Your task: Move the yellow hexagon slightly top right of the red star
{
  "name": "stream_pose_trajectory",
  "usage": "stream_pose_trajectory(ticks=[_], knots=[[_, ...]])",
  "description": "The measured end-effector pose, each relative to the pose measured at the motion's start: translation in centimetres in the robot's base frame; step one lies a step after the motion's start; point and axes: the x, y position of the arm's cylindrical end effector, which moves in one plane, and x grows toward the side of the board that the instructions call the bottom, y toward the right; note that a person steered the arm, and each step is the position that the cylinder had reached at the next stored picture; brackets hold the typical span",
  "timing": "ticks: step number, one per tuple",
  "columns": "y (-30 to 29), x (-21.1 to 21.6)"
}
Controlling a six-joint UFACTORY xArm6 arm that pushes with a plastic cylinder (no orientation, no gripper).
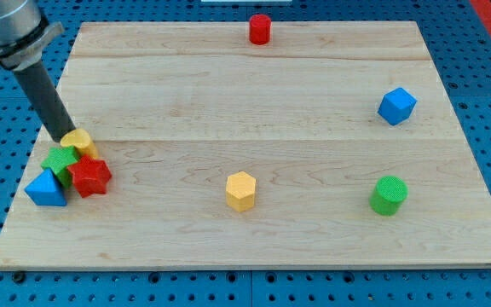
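Resting at the view's left edge of the tabletop point(254, 85), my tip point(64, 137) is touching a yellow block point(78, 141) at the back of a cluster: green star point(60, 160), red star point(89, 176), blue triangle point(45, 188). No hand is showing, only a rod. The yellow hexagon point(240, 190) is sitting well to the view's right of the red star. A red cylinder point(260, 29), blue cube point(396, 105) and green cylinder point(388, 194) are standing apart.
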Motion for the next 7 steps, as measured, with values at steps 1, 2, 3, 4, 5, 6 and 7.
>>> stream_pose_trajectory(ticks=[1,2,3,4,5,6,7], knots=[[2.5,-2.3],[3.2,-0.2],[3.8,2.0],[15.7,1.1],[24.6,2.9],[30.0,7.7],[30.5,11.7]])
